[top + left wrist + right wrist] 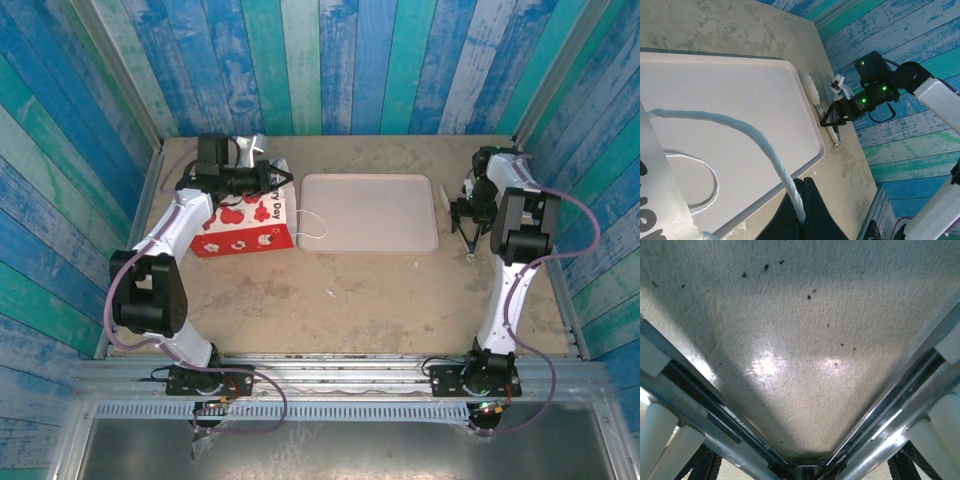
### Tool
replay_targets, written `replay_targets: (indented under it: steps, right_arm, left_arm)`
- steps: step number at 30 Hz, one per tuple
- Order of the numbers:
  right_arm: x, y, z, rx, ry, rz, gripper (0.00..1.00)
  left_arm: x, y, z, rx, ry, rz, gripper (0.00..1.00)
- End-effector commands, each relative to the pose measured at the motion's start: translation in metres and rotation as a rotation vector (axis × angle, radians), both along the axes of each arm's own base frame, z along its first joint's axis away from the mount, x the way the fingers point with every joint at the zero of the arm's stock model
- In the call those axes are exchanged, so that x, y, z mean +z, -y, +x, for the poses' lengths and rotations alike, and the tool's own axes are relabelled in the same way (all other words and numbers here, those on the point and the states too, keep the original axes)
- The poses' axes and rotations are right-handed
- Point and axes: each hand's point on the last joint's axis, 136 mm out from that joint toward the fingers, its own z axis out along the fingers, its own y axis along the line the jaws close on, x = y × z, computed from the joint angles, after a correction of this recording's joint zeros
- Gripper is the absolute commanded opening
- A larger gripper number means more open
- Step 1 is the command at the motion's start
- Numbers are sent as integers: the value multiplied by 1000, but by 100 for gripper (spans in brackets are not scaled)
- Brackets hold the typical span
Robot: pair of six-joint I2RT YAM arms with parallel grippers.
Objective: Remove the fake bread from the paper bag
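Top view: paper bag on its side, just beside pink tray at tray's 9 o'clock. Left gripper over bag's 1 o'clock corner. Right gripper low over table, tray's 3 o'clock.

Left wrist: left gripper pressed together, pinching white cord handle. Cord arcs across tray to bag wall at 9 o'clock. Right gripper at 2 o'clock, past tray rim.

Right wrist: metal tongs spread in wide V between right gripper's fingers, bare table between tongs' arms.

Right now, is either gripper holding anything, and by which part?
Left gripper pinches the paper bag by one white cord handle; right gripper holds the metal tongs by their arms.
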Motion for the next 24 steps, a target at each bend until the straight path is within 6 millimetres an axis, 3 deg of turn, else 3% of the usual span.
replay_targets:
  steps: [1, 10, 14, 18, 24]
  right_arm:
    - [-39, -9, -2, 19, -23, 55, 81]
    - [-46, -4, -6, 17, -26, 24, 75]
    - [-39, -1, -5, 15, -7, 3, 70]
    - [-13, -2, 0, 9, 63, -8, 65]
    - [49, -20, -1, 23, 210, 19, 59]
  left_arm:
    - [15, 1, -5, -2, 40, 2, 3]
    - [16, 0, -6, 10, 41, 2, 3]
    - [18, -1, -6, 16, 47, 1, 2]
    - [23, -3, -5, 38, 60, 8, 5]
    - [32, -7, -7, 66, 82, 16, 7]
